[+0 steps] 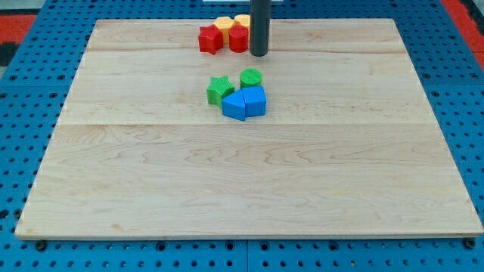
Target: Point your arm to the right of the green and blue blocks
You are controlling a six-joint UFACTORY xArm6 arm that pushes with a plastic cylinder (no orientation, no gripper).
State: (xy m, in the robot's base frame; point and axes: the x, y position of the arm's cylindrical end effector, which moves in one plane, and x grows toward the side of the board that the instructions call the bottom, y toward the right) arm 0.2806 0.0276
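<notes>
Roughly midway between the wooden board's left and right edges, and nearer its top edge than its bottom, sat the cluster of four: a green star-shaped block, a green round block, a blue triangular wedge block and a blue squarish block. The two blues touched each other, side by side, the wedge's narrow end pointing toward the view's left; the pair's long axis ran left to right, slightly tilted. The green cylinder touched the squarish blue's top side, and the star sat just beside the wedge's upper left.

Further up, close to the board's top edge, four more lay bunched: a red star-like block, a red block of unclear shape, and two yellow-orange blocks behind them.

My tip stood on the board at the right side of that red block, touching or nearly so, well above the green and blue group and roughly over its right end. The rod carried no pincer, so no grip state could be told.

Around the board lay a blue perforated table.
</notes>
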